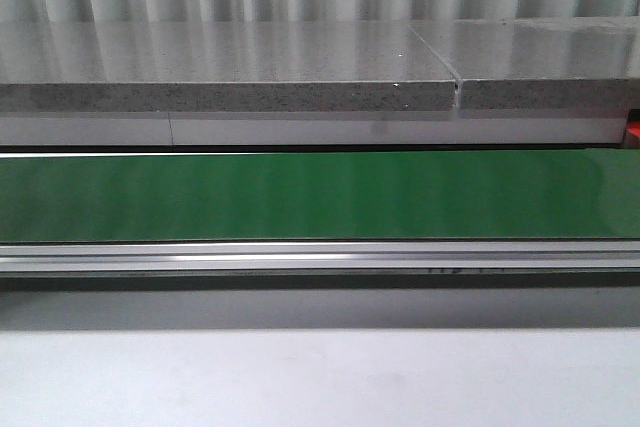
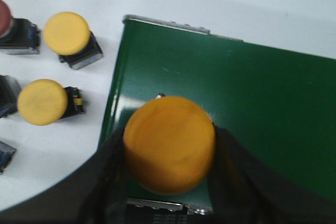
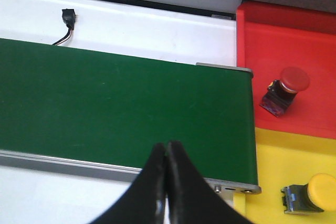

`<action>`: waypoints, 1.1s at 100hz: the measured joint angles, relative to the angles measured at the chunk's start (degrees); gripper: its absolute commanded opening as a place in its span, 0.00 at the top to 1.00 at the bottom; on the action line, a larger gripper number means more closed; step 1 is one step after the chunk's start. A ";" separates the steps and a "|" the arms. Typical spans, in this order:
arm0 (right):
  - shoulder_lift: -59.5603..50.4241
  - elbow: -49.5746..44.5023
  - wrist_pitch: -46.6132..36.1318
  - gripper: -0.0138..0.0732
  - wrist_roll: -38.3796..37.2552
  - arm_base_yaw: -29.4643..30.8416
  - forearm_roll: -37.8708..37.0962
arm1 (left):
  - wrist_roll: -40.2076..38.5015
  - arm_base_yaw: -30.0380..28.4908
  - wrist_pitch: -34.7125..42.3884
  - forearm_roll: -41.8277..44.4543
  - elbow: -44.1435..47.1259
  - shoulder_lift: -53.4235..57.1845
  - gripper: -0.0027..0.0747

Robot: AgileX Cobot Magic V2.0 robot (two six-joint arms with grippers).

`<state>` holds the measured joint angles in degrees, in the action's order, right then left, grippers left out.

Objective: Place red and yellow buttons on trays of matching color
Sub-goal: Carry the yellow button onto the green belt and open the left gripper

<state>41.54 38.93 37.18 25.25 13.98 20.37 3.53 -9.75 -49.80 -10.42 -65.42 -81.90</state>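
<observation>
yellow button (image 2: 169,144) clamped between left gripper (image 2: 169,182) fingers

The left gripper (image 2: 169,182) was clamped on a yellow button (image 2: 169,144), one finger on each side. The right gripper (image 3: 167,153) held nothing, its fingertips pressed together.

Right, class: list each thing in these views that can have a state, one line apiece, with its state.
Left tool: shut on a yellow button, over the belt's end.
Right tool: shut, holding nothing.
Green belt: nothing lies on it.
Red tray: holds one red button.
Yellow tray: holds one yellow button.
Loose buttons: lying on the white table.
</observation>
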 measured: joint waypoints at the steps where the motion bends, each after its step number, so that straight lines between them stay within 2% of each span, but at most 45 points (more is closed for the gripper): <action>1: 0.00 0.00 0.00 0.92 0.00 0.00 0.00 | 0.01 0.09 -0.02 0.00 -0.17 -0.50 0.99; 17: 0.00 0.00 0.00 0.92 0.00 0.00 0.00 | 1.40 0.47 -1.29 -0.27 -0.78 -4.68 0.99; 26: 0.00 0.00 0.00 0.92 0.00 0.00 0.00 | 1.72 0.47 -2.02 -0.27 -0.78 -6.32 0.90; 31: 0.00 0.00 0.00 0.92 0.00 0.00 0.00 | 1.72 0.47 -2.25 -0.27 -0.78 -6.94 0.81; 38: 0.00 0.00 0.00 0.92 0.00 0.00 0.00 | 1.95 0.47 -2.97 -0.27 -0.91 -7.73 0.63; 39: 0.00 0.00 0.00 0.92 0.00 0.00 0.00 | 1.94 0.47 -2.94 -0.40 -1.05 -7.73 0.57; 40: 0.00 0.00 0.00 0.92 0.00 0.00 0.00 | 2.08 0.47 -3.05 -0.41 -1.06 -7.76 0.57; 45: 0.00 0.00 0.00 0.92 0.00 0.00 0.00 | 2.61 0.47 -3.33 -0.49 -1.15 -7.76 0.42; 46: 0.00 0.00 0.00 0.92 0.00 0.00 0.00 | 2.63 0.47 -3.34 -0.49 -1.15 -7.76 0.36; 57: 0.00 0.00 0.00 0.92 0.00 0.00 0.00 | 3.25 0.69 -4.08 -0.89 -1.15 -7.86 0.15; 84: 0.00 0.00 0.00 0.92 0.00 0.00 0.00 | 6.67 4.36 -6.68 -4.11 -4.40 -7.42 0.14; 110: 0.00 0.00 0.00 0.92 0.00 0.00 0.00 | 7.19 5.67 -6.94 -4.59 -5.87 -0.82 0.14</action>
<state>41.54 38.93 37.18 25.25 13.98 20.37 10.72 -4.08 -56.74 -15.00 -71.29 -82.72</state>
